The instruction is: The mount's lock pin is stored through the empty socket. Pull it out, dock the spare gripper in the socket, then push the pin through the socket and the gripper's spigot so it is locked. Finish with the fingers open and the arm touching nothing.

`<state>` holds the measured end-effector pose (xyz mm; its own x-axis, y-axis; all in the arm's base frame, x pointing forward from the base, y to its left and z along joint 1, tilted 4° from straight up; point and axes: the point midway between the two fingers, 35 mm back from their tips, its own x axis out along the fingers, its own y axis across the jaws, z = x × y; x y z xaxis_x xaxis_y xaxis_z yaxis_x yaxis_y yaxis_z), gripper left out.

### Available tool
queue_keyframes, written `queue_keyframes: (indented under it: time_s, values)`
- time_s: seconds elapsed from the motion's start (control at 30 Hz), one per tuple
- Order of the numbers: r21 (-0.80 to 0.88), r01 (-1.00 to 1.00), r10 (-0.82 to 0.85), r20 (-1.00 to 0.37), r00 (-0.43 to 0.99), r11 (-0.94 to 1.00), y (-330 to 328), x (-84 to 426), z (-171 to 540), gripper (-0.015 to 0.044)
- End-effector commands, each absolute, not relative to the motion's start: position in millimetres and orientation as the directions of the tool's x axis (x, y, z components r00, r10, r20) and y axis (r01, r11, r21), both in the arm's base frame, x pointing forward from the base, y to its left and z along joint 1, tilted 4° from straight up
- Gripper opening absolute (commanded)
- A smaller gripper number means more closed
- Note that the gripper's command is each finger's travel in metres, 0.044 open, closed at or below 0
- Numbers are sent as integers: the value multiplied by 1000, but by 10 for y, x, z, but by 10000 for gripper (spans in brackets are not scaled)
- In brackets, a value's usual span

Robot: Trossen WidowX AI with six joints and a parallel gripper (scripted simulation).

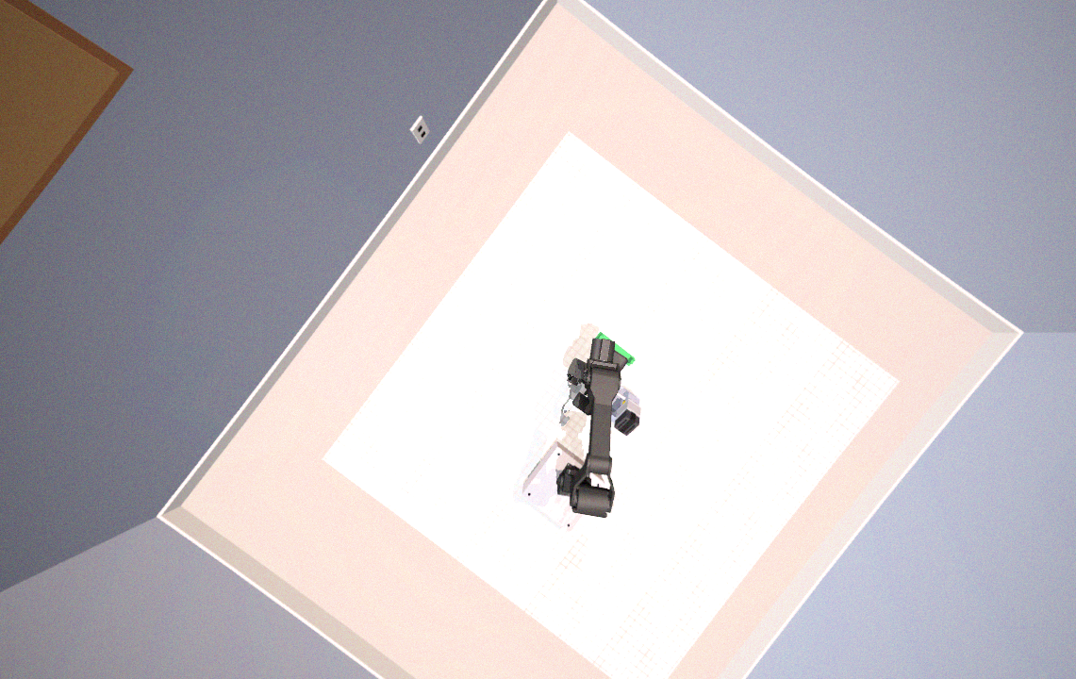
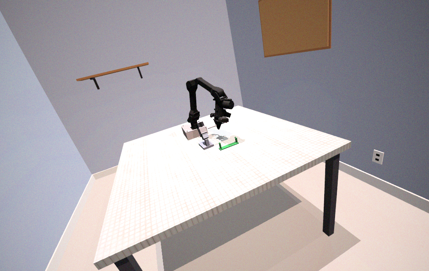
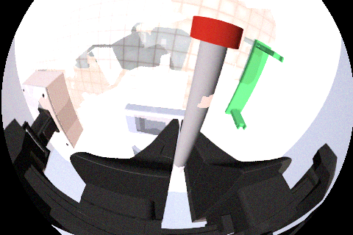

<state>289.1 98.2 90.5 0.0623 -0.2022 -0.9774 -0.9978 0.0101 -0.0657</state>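
Note:
My gripper (image 1: 577, 390) (image 2: 218, 127) (image 3: 187, 136) is shut on the lock pin (image 3: 204, 70), a grey shaft with a red head. It holds the pin tilted across the fingers, above the table. The green rack (image 1: 629, 358) (image 2: 228, 146) (image 3: 251, 77), a bar with two short posts, lies on the table and holds no pin. The mount's lavender-grey base (image 2: 205, 145) stands beside it. The spare gripper (image 2: 203, 130) (image 1: 626, 421), pale with a black end, stands tilted over this base. Its spigot and the socket's pin hole are too small or hidden to judge.
The arm's pale base box (image 1: 543, 498) (image 2: 192, 134) (image 3: 68, 108) stands behind the mount. The arm's links (image 1: 601, 430) pass above and close beside the mount in the top view. The white gridded table (image 2: 175, 188) ends at its front edge.

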Motion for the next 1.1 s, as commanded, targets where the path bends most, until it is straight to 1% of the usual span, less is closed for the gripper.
queue_keyframes:
  time_s: [0.0, 0.37, 1.07]
  values:
    - [-73, -997, -196, -978, 69, 10, 988, 2828, 907, 0]
    - [-65, -998, -193, -979, 63, 5, 1016, 2874, 422, 0]
    - [-63, -998, -192, -980, 61, 6, 906, 2879, 408, 0]
